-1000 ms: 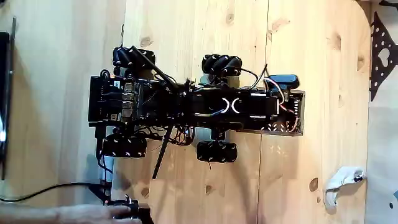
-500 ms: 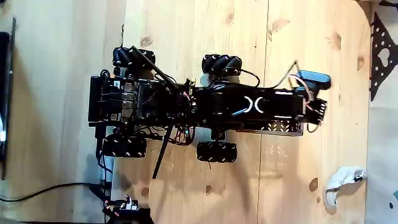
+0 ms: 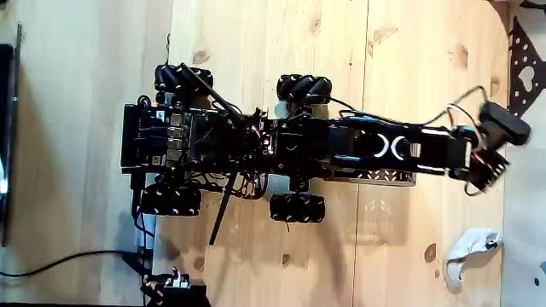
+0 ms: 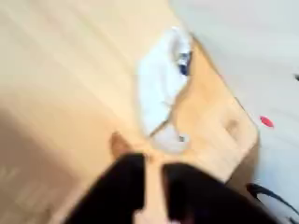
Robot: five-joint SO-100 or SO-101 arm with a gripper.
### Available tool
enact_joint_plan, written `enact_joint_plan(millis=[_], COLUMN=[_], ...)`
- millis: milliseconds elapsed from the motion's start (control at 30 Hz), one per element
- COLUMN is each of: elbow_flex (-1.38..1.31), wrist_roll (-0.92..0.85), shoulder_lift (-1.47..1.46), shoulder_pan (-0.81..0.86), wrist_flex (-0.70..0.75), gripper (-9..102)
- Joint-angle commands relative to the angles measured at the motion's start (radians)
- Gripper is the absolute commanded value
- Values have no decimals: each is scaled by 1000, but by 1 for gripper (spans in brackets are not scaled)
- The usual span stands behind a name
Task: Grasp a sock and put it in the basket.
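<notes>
Fixed view, looking straight down. A wheeled black robot (image 3: 230, 153) sits on a pale knotty wooden table (image 3: 256, 43), body lying left to right across the frame, four ribbed wheels at its corners. The arm (image 3: 384, 147) is stretched out flat to the right, well past the robot's front end. The gripper (image 3: 493, 166) is at the far right of the table, near the edge, with a black camera block just above it in the picture. From this height the jaws are too dark and small to read — cannot tell whether they are spread or together. The basket (image 3: 384, 176) shows as a strip of dark perforated wall under the arm, at the robot's front. The sock (image 3: 465, 251) lies lower right on the table, near the right edge, white, bent into a hook shape, well apart from the gripper and holding nothing against it. A black cable (image 3: 68, 260) runs in from the lower left. A dark perforated plate (image 3: 522, 77) lies off the table's right edge, upper corner.

Wrist view, heavily blurred. The sock (image 4: 163, 84) lies on the wood near the table's rounded corner, a small dark mark near its upper end. The two dark fingers (image 4: 117, 196) rise from the bottom edge with a strip of wood visible between them — jaws apart, empty, below the sock in the picture and not touching it.
</notes>
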Motion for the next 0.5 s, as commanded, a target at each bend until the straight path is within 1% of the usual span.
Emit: enact_joint_plan(millis=[0,167,333,467], elbow_flex=[-150,-334,-380,-583], wrist_roll=[28,48,26,-29], shoulder_lift=[-115,-345,-489,-710], shoulder_pan=[52,126,176,224], wrist_flex=[23,-21,-176,-202], gripper=[0,0,0,0])
